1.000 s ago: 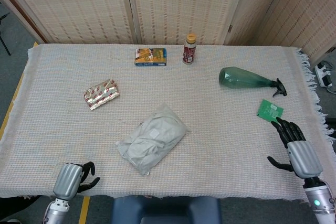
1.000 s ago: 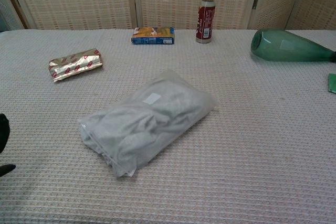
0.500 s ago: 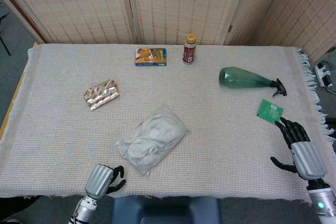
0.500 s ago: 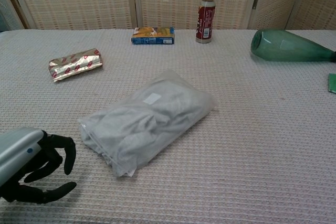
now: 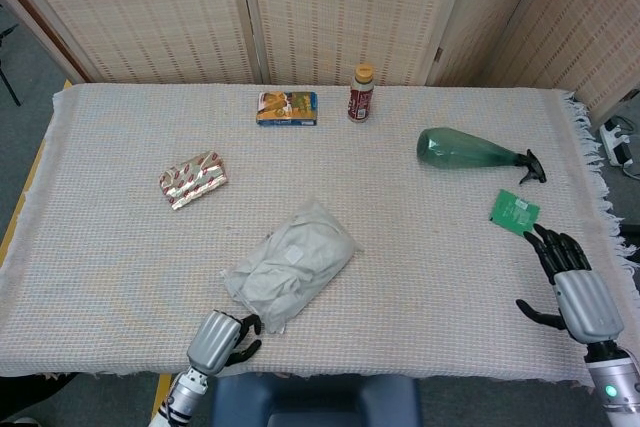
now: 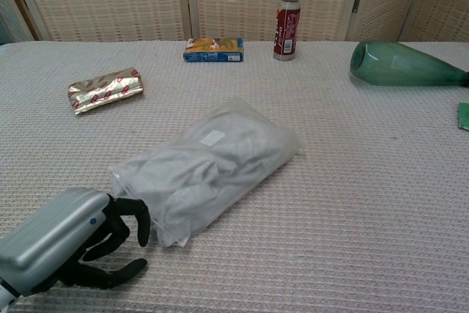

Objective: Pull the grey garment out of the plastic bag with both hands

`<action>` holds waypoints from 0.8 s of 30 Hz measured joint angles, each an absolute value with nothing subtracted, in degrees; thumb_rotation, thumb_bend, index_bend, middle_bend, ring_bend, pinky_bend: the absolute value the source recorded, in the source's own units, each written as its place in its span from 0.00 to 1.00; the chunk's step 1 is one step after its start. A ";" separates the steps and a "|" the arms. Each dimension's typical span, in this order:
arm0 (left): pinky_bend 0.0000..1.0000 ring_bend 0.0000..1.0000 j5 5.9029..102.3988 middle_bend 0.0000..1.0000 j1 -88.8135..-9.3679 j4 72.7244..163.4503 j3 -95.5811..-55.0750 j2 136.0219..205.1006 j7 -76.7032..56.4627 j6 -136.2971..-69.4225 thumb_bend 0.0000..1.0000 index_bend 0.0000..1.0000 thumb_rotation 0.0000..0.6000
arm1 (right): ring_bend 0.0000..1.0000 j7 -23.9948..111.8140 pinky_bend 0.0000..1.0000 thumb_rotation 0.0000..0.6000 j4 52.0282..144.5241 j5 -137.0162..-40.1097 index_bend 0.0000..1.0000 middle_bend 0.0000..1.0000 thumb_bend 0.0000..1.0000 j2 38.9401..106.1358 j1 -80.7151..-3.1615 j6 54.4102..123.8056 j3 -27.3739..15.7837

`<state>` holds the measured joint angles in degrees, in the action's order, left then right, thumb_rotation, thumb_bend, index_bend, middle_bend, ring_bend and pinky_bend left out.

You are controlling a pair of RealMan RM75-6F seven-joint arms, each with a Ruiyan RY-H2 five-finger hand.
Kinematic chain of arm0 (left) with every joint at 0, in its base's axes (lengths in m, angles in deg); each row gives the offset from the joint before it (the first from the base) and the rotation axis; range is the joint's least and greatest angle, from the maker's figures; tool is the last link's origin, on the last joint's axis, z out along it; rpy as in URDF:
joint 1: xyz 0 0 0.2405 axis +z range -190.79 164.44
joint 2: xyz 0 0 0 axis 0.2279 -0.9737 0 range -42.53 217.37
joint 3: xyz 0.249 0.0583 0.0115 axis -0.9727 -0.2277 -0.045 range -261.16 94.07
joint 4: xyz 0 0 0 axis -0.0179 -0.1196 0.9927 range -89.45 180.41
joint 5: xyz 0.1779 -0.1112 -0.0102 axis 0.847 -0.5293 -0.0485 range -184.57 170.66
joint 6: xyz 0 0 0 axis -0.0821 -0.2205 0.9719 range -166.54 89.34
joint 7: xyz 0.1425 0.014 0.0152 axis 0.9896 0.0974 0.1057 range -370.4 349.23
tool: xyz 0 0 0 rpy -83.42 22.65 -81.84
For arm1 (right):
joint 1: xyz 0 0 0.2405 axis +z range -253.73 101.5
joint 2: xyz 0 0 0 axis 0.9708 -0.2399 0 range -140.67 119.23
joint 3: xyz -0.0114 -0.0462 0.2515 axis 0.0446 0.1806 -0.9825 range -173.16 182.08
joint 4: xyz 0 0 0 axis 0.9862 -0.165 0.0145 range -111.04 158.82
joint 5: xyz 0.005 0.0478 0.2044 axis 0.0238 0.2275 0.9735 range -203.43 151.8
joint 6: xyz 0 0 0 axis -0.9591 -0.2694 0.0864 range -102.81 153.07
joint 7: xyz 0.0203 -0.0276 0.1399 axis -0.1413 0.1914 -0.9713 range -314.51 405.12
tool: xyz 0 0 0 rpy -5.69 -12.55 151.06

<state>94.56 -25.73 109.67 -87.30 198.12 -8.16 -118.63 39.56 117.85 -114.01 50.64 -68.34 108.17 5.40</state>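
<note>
Chest view: left hand (image 6: pixel 80 243), fingers loosely apart, empty, just beside plastic bag (image 6: pixel 209 166).

Illumination is bright, even and diffuse in both views, with no distinct source direction. Shadows are soft and short: a faint one lies under the plastic bag (image 6: pixel 209 176) and another under the left robot hand (image 6: pixel 69 243) in the chest view. Mild glare shows on the green bottle (image 5: pixel 470 150) and on the bag film. Focus is sharp across the table (image 5: pixel 120 247). The head view shows slight bowing at its edges.
</note>
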 measured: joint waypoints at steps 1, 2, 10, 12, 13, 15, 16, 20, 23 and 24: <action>1.00 1.00 94.49 1.00 -25.92 108.86 -87.21 198.61 -8.53 -118.64 0.33 0.59 1.00 | 0.00 39.52 0.00 1.00 117.83 -113.96 0.00 0.00 0.15 50.58 -68.36 108.09 5.32; 1.00 1.00 94.45 1.00 -26.17 107.81 -87.08 199.20 -9.10 -118.78 0.33 0.59 1.00 | 0.00 39.46 0.00 1.00 117.81 -113.90 0.00 0.00 0.15 50.52 -68.38 108.02 5.28; 1.00 1.00 94.61 1.00 -27.66 102.55 -86.60 202.30 -12.46 -121.21 0.29 0.59 1.00 | 0.00 39.46 0.00 1.00 117.92 -113.63 0.00 0.00 0.15 50.13 -68.46 107.22 4.82; 1.00 1.00 94.76 1.00 -27.85 101.73 -86.68 202.92 -12.80 -121.95 0.28 0.59 1.00 | 0.00 39.54 0.00 1.00 117.95 -113.65 0.00 0.00 0.15 50.06 -68.48 107.01 4.77; 1.00 1.00 94.81 1.00 -27.92 101.41 -86.70 203.22 -13.05 -122.20 0.28 0.59 1.00 | 0.00 39.56 0.00 1.00 117.98 -113.64 0.00 0.00 0.15 50.02 -68.50 106.95 4.75; 1.00 1.00 94.87 1.00 -28.06 100.53 -86.74 203.84 -13.42 -122.69 0.28 0.59 1.00 | 0.00 39.60 0.00 1.00 118.05 -113.66 0.00 0.00 0.15 49.89 -68.56 106.83 4.73; 1.00 1.00 94.86 1.00 -28.12 100.18 -86.76 204.10 -13.63 -122.85 0.28 0.59 1.00 | 0.00 39.59 0.00 1.00 118.10 -113.67 0.00 0.00 0.15 49.84 -68.59 106.83 4.72; 1.00 1.00 94.63 1.00 -28.29 99.02 -86.83 205.08 -14.76 -123.26 0.26 0.59 1.00 | 0.00 39.34 0.00 1.00 118.23 -113.64 0.00 0.00 0.15 49.60 -68.74 106.93 4.54; 1.00 1.00 94.31 1.00 -28.45 97.53 -86.91 206.28 -15.35 -123.38 0.24 0.58 1.00 | 0.00 38.99 0.00 1.00 118.34 -113.80 0.00 0.00 0.15 49.37 -68.90 107.08 4.44; 1.00 1.00 94.19 1.00 -28.50 97.11 -86.92 206.63 -15.45 -123.39 0.23 0.57 1.00 | 0.00 38.84 0.00 1.00 118.36 -113.89 0.00 0.00 0.15 49.27 -68.96 107.09 4.45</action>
<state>94.19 -28.50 97.11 -86.92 206.63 -15.45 -123.39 38.84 118.36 -113.89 49.27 -68.96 107.09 4.45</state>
